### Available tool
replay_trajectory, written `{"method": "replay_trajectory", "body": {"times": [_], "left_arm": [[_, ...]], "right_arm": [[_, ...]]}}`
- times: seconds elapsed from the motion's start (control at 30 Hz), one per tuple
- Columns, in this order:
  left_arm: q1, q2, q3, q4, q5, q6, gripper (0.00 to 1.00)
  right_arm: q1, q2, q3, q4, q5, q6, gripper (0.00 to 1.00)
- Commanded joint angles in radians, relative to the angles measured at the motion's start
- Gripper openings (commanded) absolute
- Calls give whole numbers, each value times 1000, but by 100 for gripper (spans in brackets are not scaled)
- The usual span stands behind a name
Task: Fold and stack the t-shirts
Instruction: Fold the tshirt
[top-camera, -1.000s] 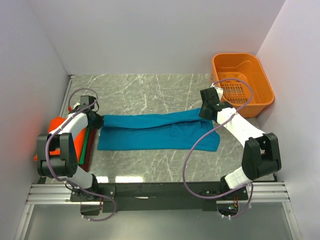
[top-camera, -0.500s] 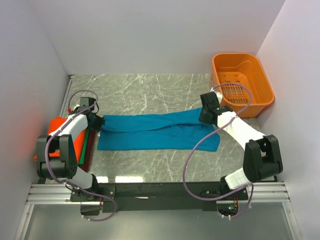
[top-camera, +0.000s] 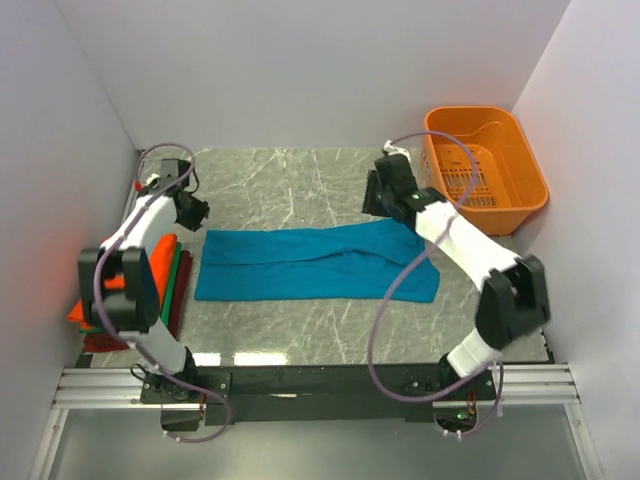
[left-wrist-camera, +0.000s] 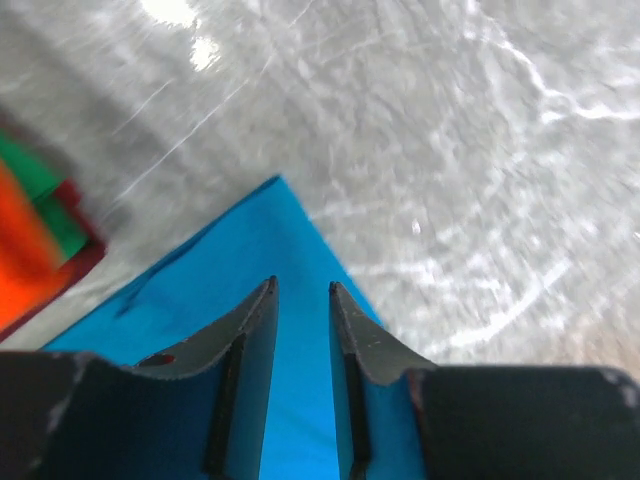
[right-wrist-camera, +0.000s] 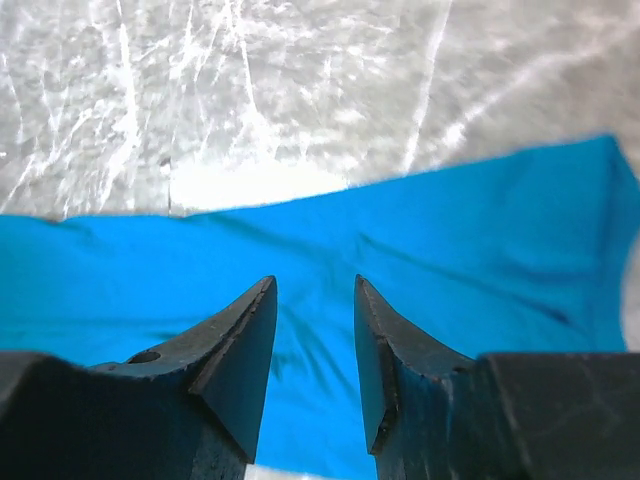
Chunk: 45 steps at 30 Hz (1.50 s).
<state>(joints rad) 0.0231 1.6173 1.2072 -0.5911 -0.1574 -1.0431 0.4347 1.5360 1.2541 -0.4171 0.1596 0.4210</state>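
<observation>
**Marble-patterned table, one teal-blue shirt laid out long across it**

Grey stone-look table (top-camera: 300, 180), glossy and veined with white, set between plain pale walls. On it lies the teal-blue t-shirt (top-camera: 310, 265), soft matte cloth folded into a long flat band. A few shallow creases run through its middle. Its long axis runs left to right, parallel to the near edge of the table, and it sits in the middle of the table, nearer the left edge than the right. The left end is cut straight and square. The right end is wider, with its far corner reaching toward the far edge.

Against the left edge sits a stack of folded t-shirts (top-camera: 172, 262), orange on top with green and dark red edges showing beneath. It lies just beside the teal-blue shirt's left end.

The left fingers (top-camera: 196, 212), dark and wedge-shaped, hang over the shirt's far left corner. They are parted by a narrow gap and hold nothing. The right fingers (top-camera: 372, 196) are above the shirt's far right part, slightly further apart and likewise empty.

A ribbed orange plastic basket (top-camera: 485, 165) stands at the far right corner.
</observation>
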Motion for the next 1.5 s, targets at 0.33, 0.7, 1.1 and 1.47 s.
{"method": "replay_trajectory", "body": {"times": [0.33, 0.7, 1.1, 1.47], "left_arm": [[-17, 338, 225, -107, -77, -34, 29], [-18, 334, 249, -96, -53, -25, 30], [-48, 362, 256, -96, -59, -29, 33], [-54, 424, 285, -125, -105, -29, 13]], "right_arm": [[-13, 414, 274, -37, -3, -70, 44], [-40, 510, 278, -17, -3, -57, 43], [-63, 562, 281, 4, -31, -41, 44], [-63, 589, 281, 8, -37, -24, 36]]}}
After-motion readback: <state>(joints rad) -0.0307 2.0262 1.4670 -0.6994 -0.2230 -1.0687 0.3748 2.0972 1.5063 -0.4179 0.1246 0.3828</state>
